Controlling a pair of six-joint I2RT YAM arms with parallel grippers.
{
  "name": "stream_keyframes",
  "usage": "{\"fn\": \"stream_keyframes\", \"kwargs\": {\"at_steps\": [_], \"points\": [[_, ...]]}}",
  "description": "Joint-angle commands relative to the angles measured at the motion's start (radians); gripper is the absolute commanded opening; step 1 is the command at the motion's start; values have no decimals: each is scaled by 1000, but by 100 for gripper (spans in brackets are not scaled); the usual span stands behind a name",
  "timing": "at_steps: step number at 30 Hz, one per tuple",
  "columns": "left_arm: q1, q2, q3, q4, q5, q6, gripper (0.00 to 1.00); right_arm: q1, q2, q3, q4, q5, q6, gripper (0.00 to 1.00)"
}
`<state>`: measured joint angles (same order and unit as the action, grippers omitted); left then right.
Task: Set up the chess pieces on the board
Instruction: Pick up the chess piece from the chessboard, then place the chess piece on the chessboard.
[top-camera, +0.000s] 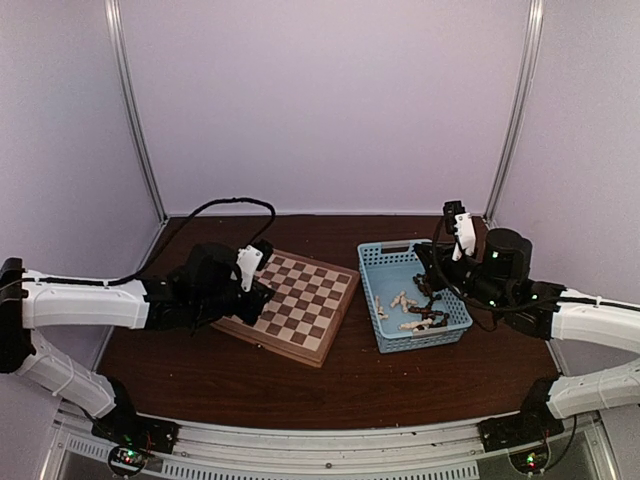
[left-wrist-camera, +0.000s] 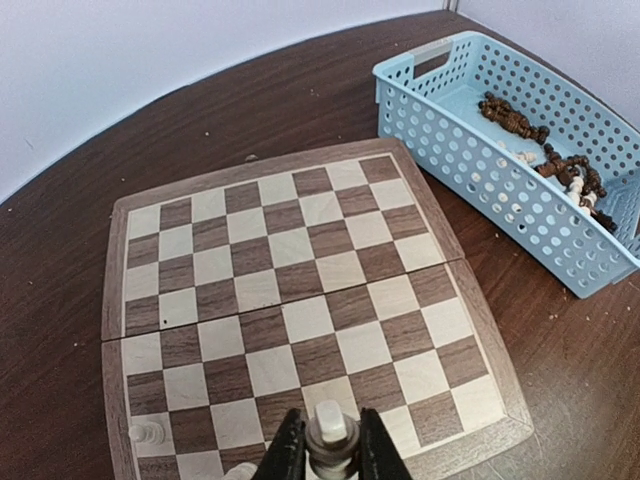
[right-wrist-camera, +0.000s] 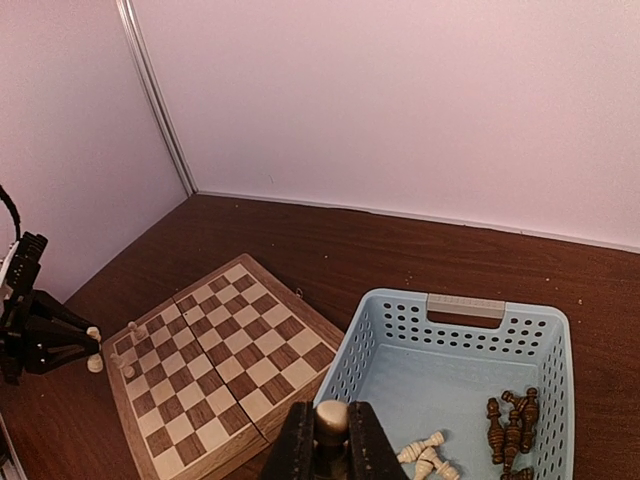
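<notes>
The board lies left of centre on the table, turned at an angle. My left gripper hangs low over the board's near-left edge, shut on an upright cream-white chess piece. A small white piece stands on a square to its left. In the right wrist view, two or three white pieces show on the board by the left gripper. My right gripper is above the basket, shut on a chess piece with a pale rounded top.
The light-blue perforated basket stands right of the board and holds loose cream pieces and dark brown pieces. Dark pieces pile along its right side. A black cable loops behind the left arm. Walls enclose the table.
</notes>
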<state>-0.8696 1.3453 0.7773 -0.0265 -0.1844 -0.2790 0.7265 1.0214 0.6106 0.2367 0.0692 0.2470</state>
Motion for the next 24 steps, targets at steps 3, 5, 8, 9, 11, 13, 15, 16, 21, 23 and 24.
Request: {"fn": "stream_keyframes", "kwargs": {"at_steps": [3,5,8,9,11,13,15,16,21,23,24], "points": [[-18,9,-106,375,-85,-8,0,-4,-1,19,18,-17,21,3],[-18,17,-148,444,-80,-5,0,-5,-6,16,20,-17,24,3],[-20,29,-225,577,-51,19,0,-6,-11,9,22,-16,28,3],[-20,35,-238,602,-48,22,0,-6,-11,8,21,-16,29,3],[-20,57,-240,606,-33,37,0,-5,-8,8,20,-15,31,3],[-20,79,-225,583,-7,65,0,-5,-3,8,22,-16,33,3],[-20,98,-223,581,17,70,0,-5,0,7,25,-18,36,3],[-20,107,-227,590,22,64,0,-5,2,5,31,-18,39,3],[-20,143,-257,634,59,54,0,-6,0,-5,46,-15,43,3],[-20,157,-283,677,69,51,0,-4,2,-4,46,-14,42,3],[-19,166,-304,707,78,51,0,-5,3,-2,45,-16,41,3]]}}
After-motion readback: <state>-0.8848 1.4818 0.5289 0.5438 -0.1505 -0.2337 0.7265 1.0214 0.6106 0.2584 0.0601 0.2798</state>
